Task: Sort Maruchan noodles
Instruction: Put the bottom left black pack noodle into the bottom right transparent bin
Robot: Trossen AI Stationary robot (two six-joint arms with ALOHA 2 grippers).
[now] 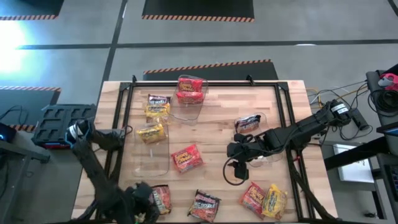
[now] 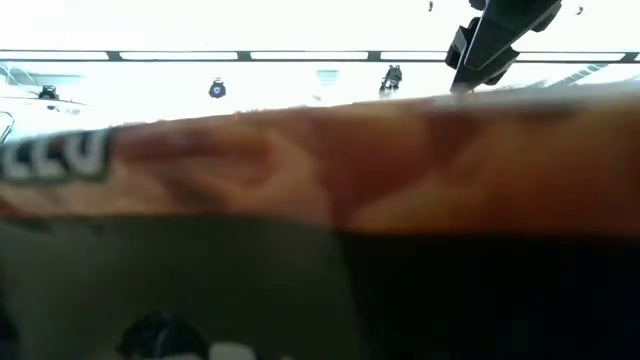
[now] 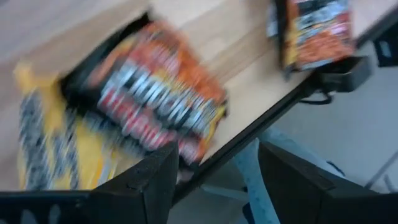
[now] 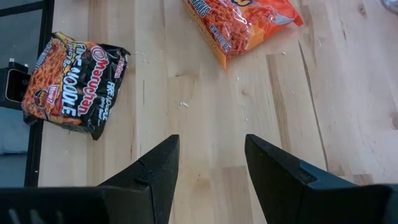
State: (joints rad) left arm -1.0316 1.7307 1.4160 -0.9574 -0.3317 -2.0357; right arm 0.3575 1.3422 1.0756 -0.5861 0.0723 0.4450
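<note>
The right gripper [image 1: 236,163] hovers with fingers apart over bare wood right of centre, a red packet [image 1: 186,158] to its left and a dark packet [image 1: 204,206] at the near edge. The left gripper [image 1: 144,202], fingers apart, sits at the near left edge beside a dark packet [image 3: 155,93] and a yellow packet [image 3: 56,149]. Other packets lie scattered across the table [image 1: 211,118].

My right end effector [image 4: 208,168] has black fingers over the pale, straight-grained wood table [image 4: 249,99]. One packet [image 4: 76,84] is black with orange noodle print and white-red lettering; another [image 4: 242,22] is orange-red. Past my left end effector [image 3: 214,180], a black-and-orange packet [image 3: 152,93] overlaps what seems a yellow one [image 3: 46,143], blurred.
</note>
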